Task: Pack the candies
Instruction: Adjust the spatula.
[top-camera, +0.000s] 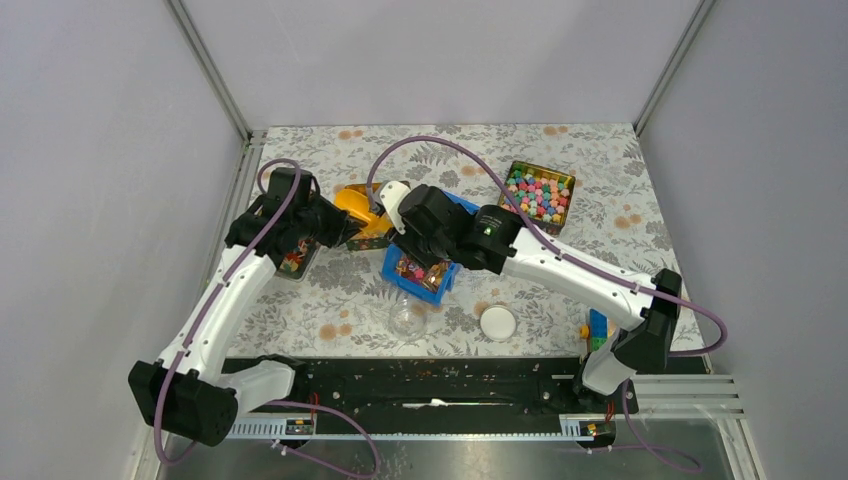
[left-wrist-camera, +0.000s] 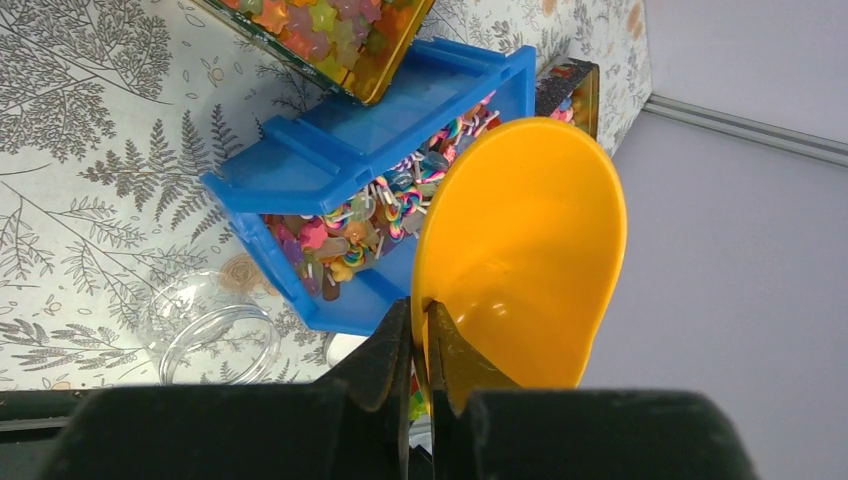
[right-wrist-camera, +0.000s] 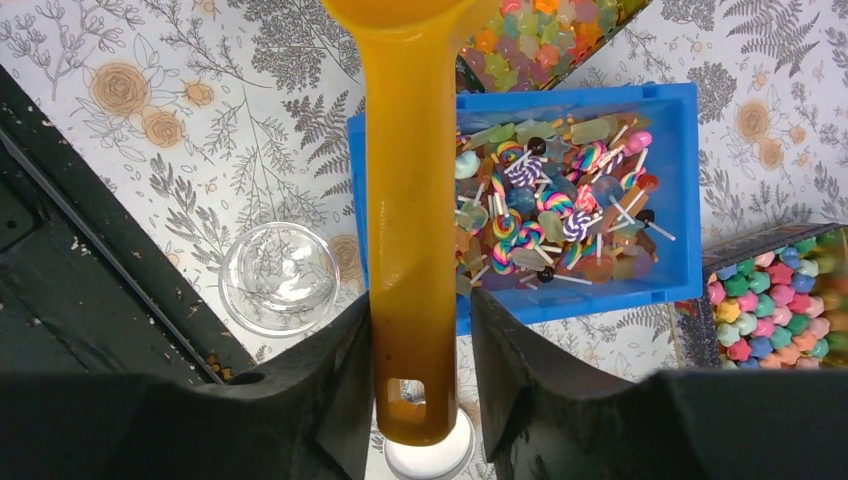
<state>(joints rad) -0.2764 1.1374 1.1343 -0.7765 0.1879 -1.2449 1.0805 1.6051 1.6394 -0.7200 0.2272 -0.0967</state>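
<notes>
Seen from above, both arms converge by the blue bin (top-camera: 390, 275) of candies (top-camera: 413, 270) at mid-table. Left wrist: the left gripper (left-wrist-camera: 420, 310) pinches the orange scoop (left-wrist-camera: 520, 240) by its rim. Right wrist: the right gripper (right-wrist-camera: 415, 325) straddles the scoop's handle, grip unclear.

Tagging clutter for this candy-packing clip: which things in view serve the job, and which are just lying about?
Part of the job:
- candies in the blue bin
- orange scoop, rim pinched by the left end effector
- clear jar
- white lid

Lying about:
- tin of star-shaped jellies
- tin of pastel sweets
</notes>
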